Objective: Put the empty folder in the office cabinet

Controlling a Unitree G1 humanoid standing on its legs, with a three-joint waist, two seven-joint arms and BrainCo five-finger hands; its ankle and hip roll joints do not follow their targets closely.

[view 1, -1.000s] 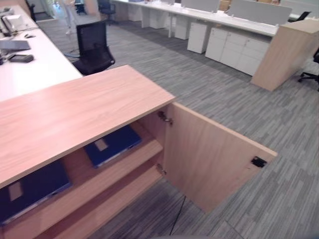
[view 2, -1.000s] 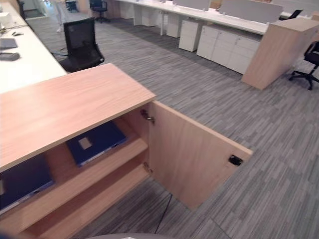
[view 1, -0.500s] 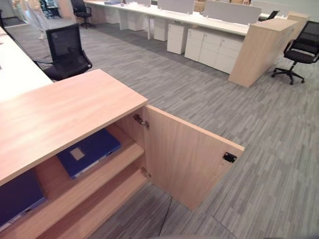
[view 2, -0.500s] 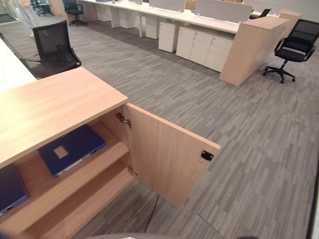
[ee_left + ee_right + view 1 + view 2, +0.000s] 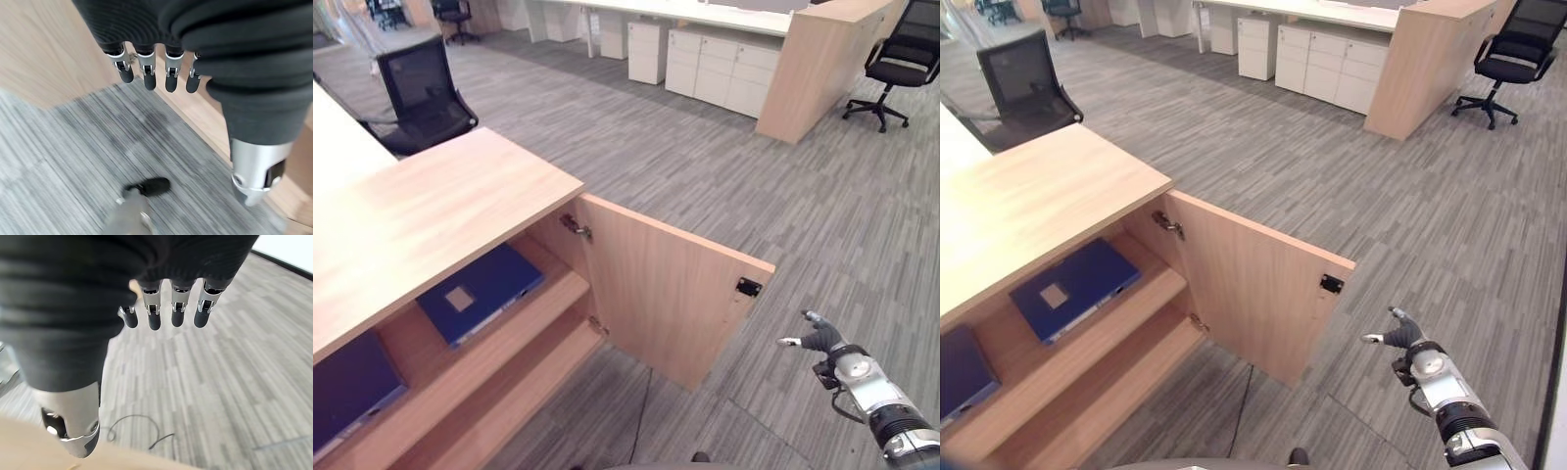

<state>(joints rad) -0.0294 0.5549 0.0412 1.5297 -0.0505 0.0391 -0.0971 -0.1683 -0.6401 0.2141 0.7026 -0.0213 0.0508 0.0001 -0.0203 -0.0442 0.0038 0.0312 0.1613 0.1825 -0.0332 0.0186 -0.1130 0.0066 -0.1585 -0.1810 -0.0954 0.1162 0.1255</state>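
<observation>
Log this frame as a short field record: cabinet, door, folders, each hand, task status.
cabinet: wooden office cabinet, two shelves visible
door: cabinet door swung open
folders: blue folder flat on upper shelf; second dark blue folder beside it
right hand: right hand open, empty, beside the door
left hand: left hand open, empty, over carpet
task status: a folder already shelved; door not yet closed

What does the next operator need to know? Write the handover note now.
Left hand: open, fingers straight, holding nothing, beside the cabinet.
Right hand: open and empty, out over the carpet to the right of the cabinet door.
Things: a blue folder lies flat on the upper shelf; a second dark folder lies further left on it. Which one is empty cannot be told.
Done: folders are in the cabinet.
Left: probably closing the door, which stands wide open.
</observation>
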